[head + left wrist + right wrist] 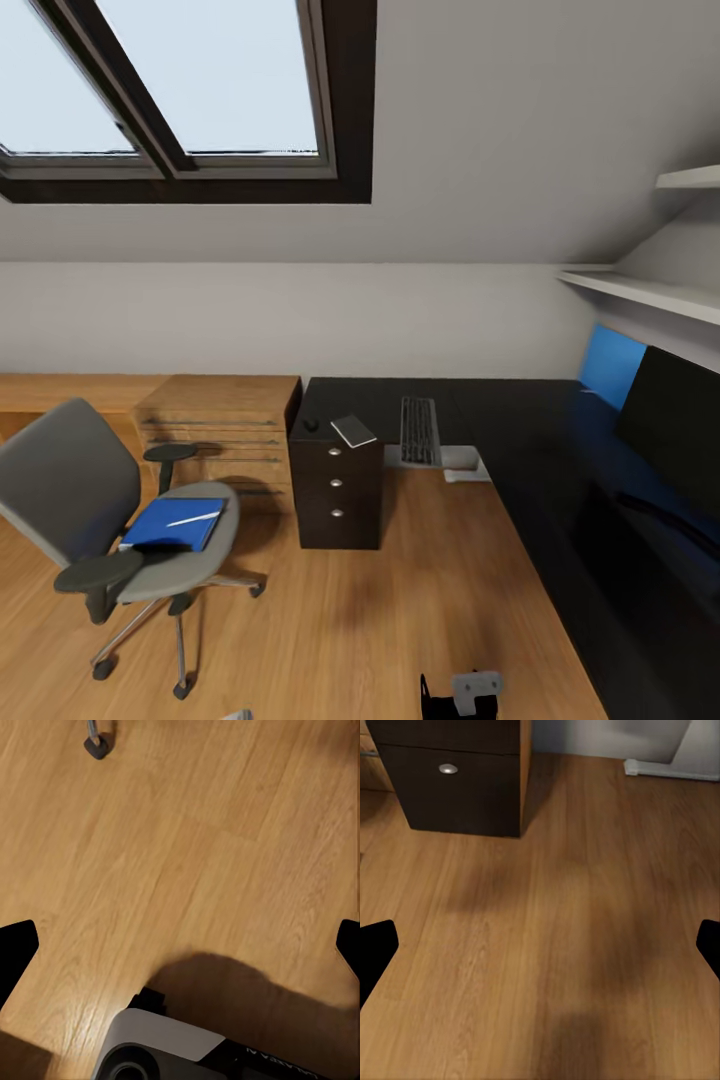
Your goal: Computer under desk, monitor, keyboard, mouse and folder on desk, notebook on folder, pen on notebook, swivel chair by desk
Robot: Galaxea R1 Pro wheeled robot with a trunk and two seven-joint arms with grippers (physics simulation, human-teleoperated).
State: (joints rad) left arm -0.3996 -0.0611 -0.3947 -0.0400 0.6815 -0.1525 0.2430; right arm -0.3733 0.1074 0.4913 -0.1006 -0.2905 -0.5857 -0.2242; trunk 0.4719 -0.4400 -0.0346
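Both claws hang wide open and empty over bare floor, while the folder (173, 524) waits on the swivel chair (90, 500), pen (193, 519) lying across it, clear of the desk (480, 410).

1. My left gripper (180, 945): two flat black fingertips (15, 949).
2. My right gripper (540, 945): matching black fingertips (375, 949).
3. My base (161, 1039): white rounded shell over black housing, faint lettering.
4. A grey bracket on black hardware (470, 690).

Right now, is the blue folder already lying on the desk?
No, the folder lies on the swivel chair seat, with the pen on it.
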